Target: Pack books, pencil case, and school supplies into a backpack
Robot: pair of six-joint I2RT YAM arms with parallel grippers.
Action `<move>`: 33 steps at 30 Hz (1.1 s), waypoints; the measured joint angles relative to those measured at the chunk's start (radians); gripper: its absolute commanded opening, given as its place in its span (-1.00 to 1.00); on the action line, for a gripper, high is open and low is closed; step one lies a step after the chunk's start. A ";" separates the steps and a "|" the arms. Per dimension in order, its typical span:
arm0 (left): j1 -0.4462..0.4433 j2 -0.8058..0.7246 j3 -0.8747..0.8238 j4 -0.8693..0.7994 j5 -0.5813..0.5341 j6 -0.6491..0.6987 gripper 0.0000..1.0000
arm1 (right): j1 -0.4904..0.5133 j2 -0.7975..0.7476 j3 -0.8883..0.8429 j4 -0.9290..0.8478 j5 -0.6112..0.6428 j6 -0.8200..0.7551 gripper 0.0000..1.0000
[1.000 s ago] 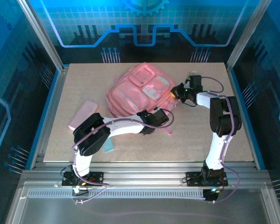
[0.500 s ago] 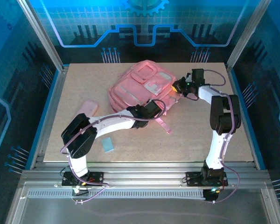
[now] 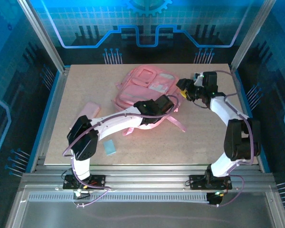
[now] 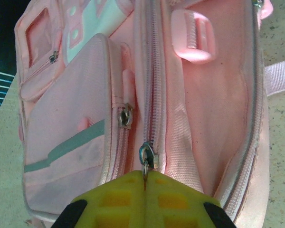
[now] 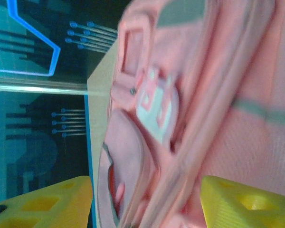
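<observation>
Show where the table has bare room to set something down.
Free: the table's far-left corner beyond the pencil case, left of the backpack; and the near-right stretch between backpack and right arm. Crowded: at the backpack, with the left arm over it.

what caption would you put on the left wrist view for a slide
Left gripper pinched shut on the pink backpack's zipper pull, main compartment gaping open.

Open table [image 3: 83,83] lies left of the backpack [image 3: 145,85]; the left arm [image 3: 118,121] bars its near side, the right end effector [image 3: 182,90] its right.
</observation>
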 measured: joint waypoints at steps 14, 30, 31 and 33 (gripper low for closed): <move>-0.032 0.013 -0.006 0.053 -0.022 0.074 -1.00 | 0.189 0.137 -0.141 0.236 -0.101 0.230 -1.00; 0.029 -0.138 -0.253 0.036 -0.030 -0.166 -0.56 | 0.097 0.131 -0.129 0.204 -0.054 0.191 -1.00; 0.029 -0.138 -0.243 0.029 -0.012 -0.204 -0.32 | 0.101 0.131 -0.129 0.210 -0.052 0.193 -1.00; 0.029 -0.138 -0.215 0.020 0.028 -0.274 -0.11 | 0.113 0.131 -0.130 0.225 -0.048 0.204 -1.00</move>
